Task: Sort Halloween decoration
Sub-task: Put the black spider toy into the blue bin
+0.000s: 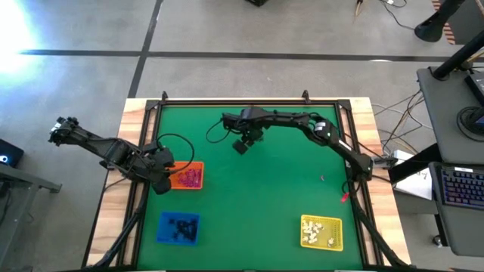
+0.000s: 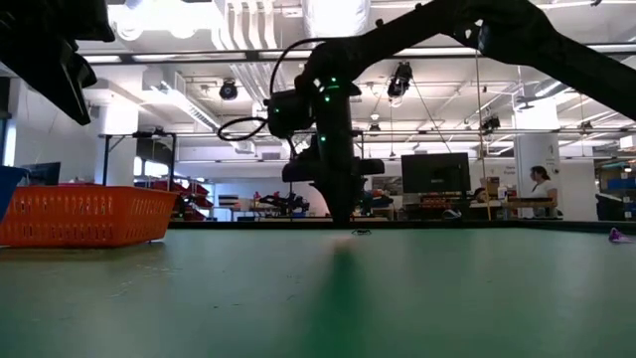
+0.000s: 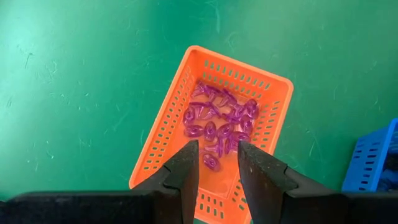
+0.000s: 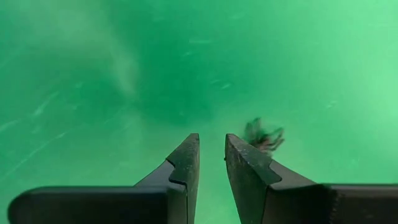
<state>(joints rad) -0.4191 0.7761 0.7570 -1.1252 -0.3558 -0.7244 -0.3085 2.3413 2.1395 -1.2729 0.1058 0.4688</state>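
Desk (image 1: 257,204) w/ green top, three small trays on it. Orange tray (image 1: 187,177) sits near the left side and holds the pinkish-purple trinkets (image 3: 219,124), a loose pile across its bottom. Blue tray (image 1: 179,228) is near the front left w/ black trinkets (image 1: 181,225) inside, yellow tray (image 1: 321,232) front right w/ white trinkets (image 1: 316,230).

Left gripper (image 3: 216,163) hangs right over the orange tray, fingers (image 3: 185,171) spread a bit w/ nothing between them, purple bits visible through the gap.

Right gripper (image 4: 211,163) is down low near the back middle of the desk, tips just about at the surface in the low view. Its fingers have a narrow gap, not pinching anything. One black spidery trinket (image 4: 264,137) lies on the green just beside one fingertip, outside the gap.

Another tiny pinkish piece (image 1: 321,179) lies loose on the desk toward the right side, well apart from both arms.
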